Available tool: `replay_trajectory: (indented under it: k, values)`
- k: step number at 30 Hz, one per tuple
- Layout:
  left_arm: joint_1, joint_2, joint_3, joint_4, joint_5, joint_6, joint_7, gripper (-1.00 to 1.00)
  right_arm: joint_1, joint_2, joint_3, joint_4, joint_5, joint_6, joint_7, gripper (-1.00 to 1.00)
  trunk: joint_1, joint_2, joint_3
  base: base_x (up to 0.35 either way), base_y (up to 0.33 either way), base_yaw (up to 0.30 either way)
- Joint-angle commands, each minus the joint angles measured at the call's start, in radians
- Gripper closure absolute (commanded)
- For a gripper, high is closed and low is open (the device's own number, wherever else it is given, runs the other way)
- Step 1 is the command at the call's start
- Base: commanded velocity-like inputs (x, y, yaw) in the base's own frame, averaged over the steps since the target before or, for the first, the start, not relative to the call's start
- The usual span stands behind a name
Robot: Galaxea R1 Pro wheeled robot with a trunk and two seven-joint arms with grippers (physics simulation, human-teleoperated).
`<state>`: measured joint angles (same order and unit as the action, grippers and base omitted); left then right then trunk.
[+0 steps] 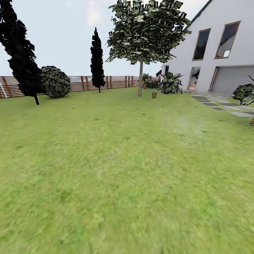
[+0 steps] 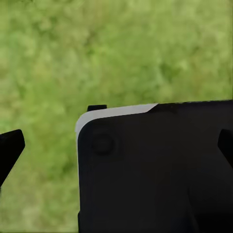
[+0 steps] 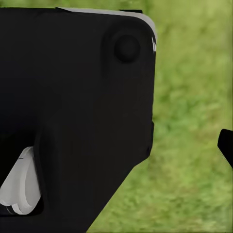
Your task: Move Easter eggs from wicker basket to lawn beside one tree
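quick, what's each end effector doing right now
left end effector: open, fingertips far apart, holding nothing
right end effector: cannot be told, one fingertip visible

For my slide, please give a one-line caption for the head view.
Wide green lawn leading to a leafy tree, wooden fence and white house.

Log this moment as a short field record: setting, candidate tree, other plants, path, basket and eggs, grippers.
setting: garden, wide lawn bounded by a slatted wooden fence, white house at right
candidate tree: leafy tree far across the grass, a small brown pot near its trunk
other plants: two dark cypresses, round shrub
path: grey stepping stones by the house
basket and eggs: not identifiable here
grippers: wrist views look down on grass past the robot's dark body; open or shut cannot be told
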<state>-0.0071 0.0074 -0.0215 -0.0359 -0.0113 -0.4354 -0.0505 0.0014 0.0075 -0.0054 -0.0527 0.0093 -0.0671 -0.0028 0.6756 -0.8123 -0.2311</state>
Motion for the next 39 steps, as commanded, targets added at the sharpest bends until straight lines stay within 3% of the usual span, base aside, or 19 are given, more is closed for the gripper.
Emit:
replay_trajectory:
  k: [1, 39]
  values:
    - [-0.001, 0.000, -0.001, 0.001, -0.001, -0.003, -0.002, -1.00, 0.000, 0.000, -0.001, -0.001, 0.001, -0.002, 0.000, -1.00, 0.001, -0.001, -0.001, 0.232, 0.000, 0.000]
    - [-0.001, 0.000, -0.002, 0.000, 0.000, -0.003, -0.002, -1.00, 0.000, 0.000, -0.001, -0.001, 0.001, -0.002, 0.000, -1.00, 0.001, -0.001, -0.001, 0.213, 0.000, 0.000]
